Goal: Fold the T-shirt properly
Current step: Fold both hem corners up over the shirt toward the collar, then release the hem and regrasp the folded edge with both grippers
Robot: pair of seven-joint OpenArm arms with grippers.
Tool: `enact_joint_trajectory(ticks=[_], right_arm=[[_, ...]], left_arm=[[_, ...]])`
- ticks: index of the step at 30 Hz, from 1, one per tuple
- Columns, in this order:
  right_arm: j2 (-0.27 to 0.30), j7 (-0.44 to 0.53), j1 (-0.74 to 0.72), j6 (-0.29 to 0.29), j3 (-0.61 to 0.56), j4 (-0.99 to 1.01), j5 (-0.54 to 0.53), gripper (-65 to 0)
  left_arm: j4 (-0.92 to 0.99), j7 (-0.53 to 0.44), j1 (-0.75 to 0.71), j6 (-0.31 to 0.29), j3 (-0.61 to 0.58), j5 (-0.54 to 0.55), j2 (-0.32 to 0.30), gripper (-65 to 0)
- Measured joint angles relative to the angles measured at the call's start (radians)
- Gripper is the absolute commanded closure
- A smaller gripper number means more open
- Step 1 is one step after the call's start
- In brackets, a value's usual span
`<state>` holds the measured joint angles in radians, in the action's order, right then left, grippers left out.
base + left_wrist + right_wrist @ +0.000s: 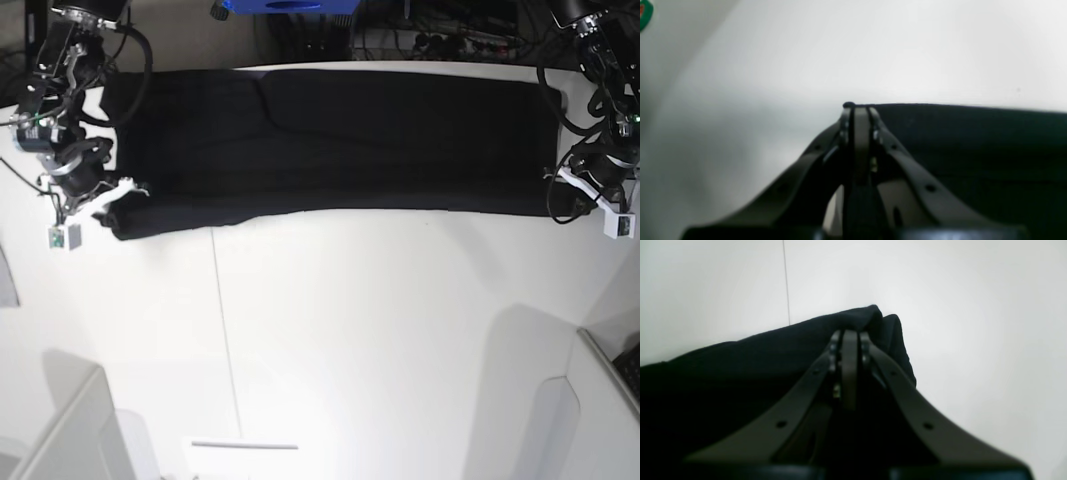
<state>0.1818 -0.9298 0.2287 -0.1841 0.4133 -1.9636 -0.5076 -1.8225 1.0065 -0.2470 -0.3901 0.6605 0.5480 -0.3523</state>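
While stretched, T-shirt (340, 140) between left hand (572, 200), right hand (112, 205)

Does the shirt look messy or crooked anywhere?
A little. The T-shirt is held up in a long band between the grippers, but its corner by the right end effector is bunched into a lump, and the near edge there sags lower. Nothing looks torn.

— Where is the T-shirt (340, 140)?

— Along the far side of the table (380, 330), stretched from left to right. The near part of the table is bare.

— And the grippers?

— The right gripper (118, 192) is at one end of the shirt, the left gripper (568, 192) at the opposite end, each on the near edge.
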Motion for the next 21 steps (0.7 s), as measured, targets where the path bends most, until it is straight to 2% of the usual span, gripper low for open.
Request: enact_joint_trajectory(ticks=[12,14,16,19,21], right_arm=[[0.000,-0.003,0.122,0.000,0.000,-0.032,0.002,0.0],[-0.015,0.002,0.141,0.000,0.022,-0.032,-0.010,0.0],[-0.040,-0.013,0.155,0.000,0.080,-0.032,-0.066,0.0],[-0.027,-0.013,0.178,0.000,0.139,-0.033,-0.206,0.0],[-0.026,-0.048,0.202,-0.001,0.163,-0.039,-0.261,0.0]], left_arm=[[-0.021,-0.006,-0.048,0.000,0.000,0.000,-0.002,0.0],[-0.021,-0.004,-0.050,0.000,0.000,-0.001,-0.002,0.0],[-0.021,-0.008,-0.050,0.000,0.000,0.000,-0.003,0.0],[-0.021,-0.007,-0.059,0.000,0.000,0.000,-0.003,0.0],[-0.021,-0.008,-0.060,0.000,0.000,0.000,-0.003,0.0]])
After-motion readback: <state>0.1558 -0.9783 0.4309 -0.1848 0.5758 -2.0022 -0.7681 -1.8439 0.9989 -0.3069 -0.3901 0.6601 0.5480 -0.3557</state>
